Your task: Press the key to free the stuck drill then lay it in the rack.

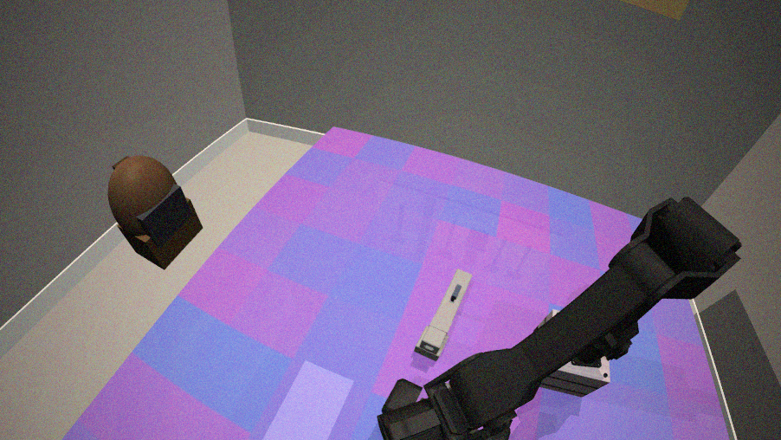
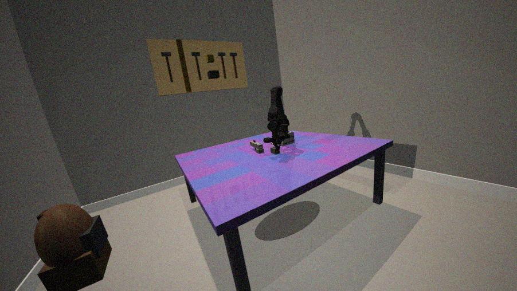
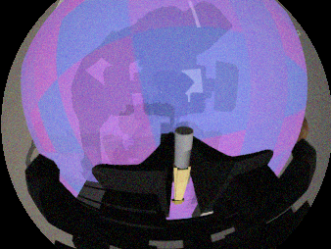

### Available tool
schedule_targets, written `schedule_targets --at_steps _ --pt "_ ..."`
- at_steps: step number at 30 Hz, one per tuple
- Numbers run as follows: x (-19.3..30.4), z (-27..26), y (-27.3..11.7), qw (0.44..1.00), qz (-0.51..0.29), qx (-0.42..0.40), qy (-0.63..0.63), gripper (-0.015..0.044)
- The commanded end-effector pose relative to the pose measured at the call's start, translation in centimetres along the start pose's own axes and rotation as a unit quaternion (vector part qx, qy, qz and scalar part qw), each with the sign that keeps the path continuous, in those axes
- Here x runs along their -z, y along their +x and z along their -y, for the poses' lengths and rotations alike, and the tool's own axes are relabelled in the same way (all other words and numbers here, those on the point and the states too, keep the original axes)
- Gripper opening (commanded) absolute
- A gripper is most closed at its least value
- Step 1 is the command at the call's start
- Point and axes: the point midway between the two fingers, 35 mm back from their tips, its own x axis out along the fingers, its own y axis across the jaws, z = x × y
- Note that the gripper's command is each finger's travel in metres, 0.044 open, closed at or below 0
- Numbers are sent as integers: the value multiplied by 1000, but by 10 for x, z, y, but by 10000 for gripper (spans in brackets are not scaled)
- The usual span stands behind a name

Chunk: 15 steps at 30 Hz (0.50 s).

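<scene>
My gripper (image 3: 177, 135) (image 2: 277, 149) is shut on the drill (image 3: 183, 148), a grey cylinder with a yellow lower part between the dark fingers in the wrist view. A long pale holder (image 1: 446, 313) (image 2: 257, 145) stands on the table, with a small dark key (image 1: 456, 291) on its top and a boxy end with a dark front. A small grey block, seemingly the rack (image 2: 273, 150), stands on the table directly at my fingers in the exterior view; whether the drill touches it cannot be told. In the top view my fingertips are out of frame.
The pale layered base box (image 1: 577, 380) (image 2: 290, 138) of the arm stands behind the gripper. The patchwork table (image 1: 218, 333) (image 2: 231, 188) carries everything. A brown rounded object (image 1: 143, 188) (image 2: 62, 235) is beyond the table's edge. A tool board (image 2: 163, 83) hangs on the wall.
</scene>
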Motion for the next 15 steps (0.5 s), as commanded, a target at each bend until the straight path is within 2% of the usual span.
schedule_targets --at_steps 1,15 --pt "1 -1 5 1000 -4 -2 1 0" --pt "0 0 17 1000 -4 -2 1 0"
